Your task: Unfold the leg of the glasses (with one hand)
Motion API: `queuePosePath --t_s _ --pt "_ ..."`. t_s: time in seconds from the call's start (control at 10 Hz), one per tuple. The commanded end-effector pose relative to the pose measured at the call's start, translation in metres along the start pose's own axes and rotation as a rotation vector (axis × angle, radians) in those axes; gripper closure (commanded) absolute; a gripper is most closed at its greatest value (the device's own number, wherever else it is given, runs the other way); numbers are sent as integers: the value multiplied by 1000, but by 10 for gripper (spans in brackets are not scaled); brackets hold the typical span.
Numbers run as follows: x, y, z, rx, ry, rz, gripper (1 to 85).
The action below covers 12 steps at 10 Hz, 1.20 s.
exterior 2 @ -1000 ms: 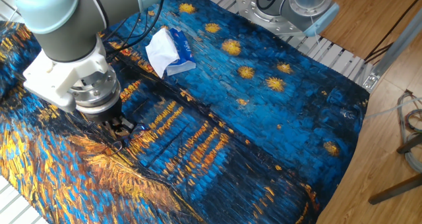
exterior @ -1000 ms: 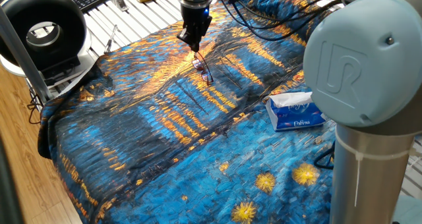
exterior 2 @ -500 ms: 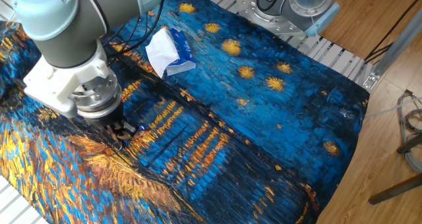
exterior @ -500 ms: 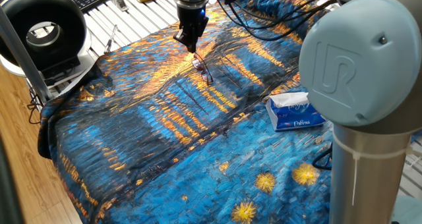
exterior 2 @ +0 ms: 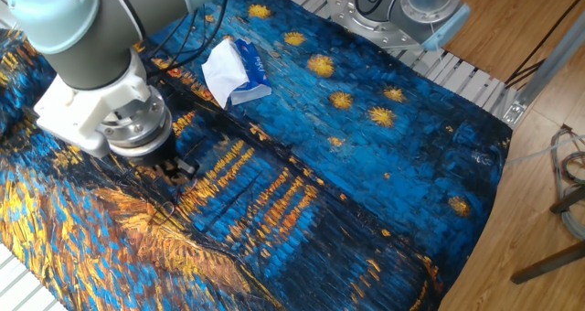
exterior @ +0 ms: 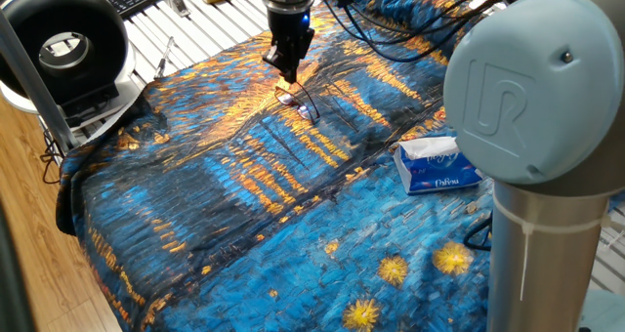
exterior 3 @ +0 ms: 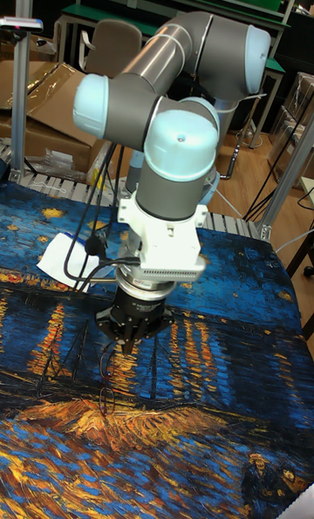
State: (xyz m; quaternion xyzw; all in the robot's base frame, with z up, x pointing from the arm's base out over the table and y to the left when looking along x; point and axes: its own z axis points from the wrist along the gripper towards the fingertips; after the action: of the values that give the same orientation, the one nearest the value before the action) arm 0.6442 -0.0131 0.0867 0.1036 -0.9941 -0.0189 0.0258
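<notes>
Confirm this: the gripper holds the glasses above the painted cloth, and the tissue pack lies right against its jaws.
Not right. The tissue pack lies well apart from the gripper, as one fixed view shows. The rest holds: the gripper holds the glasses above the painted cloth.

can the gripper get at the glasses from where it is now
Yes. The gripper already holds the glasses above the painted cloth. The tissue pack lies well off to the side.
</notes>
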Motion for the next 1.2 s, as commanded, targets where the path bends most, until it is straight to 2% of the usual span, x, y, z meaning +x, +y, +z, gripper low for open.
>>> queuePosePath --t_s 0.0,0.4,0.8,1.1 --pt "15 1 -1 -31 33 -8 847" --pt "42 6 -7 -68 80 -25 847" --pt "54 1 -4 -79 99 -50 847" --pt "51 2 -5 -72 99 -54 847"
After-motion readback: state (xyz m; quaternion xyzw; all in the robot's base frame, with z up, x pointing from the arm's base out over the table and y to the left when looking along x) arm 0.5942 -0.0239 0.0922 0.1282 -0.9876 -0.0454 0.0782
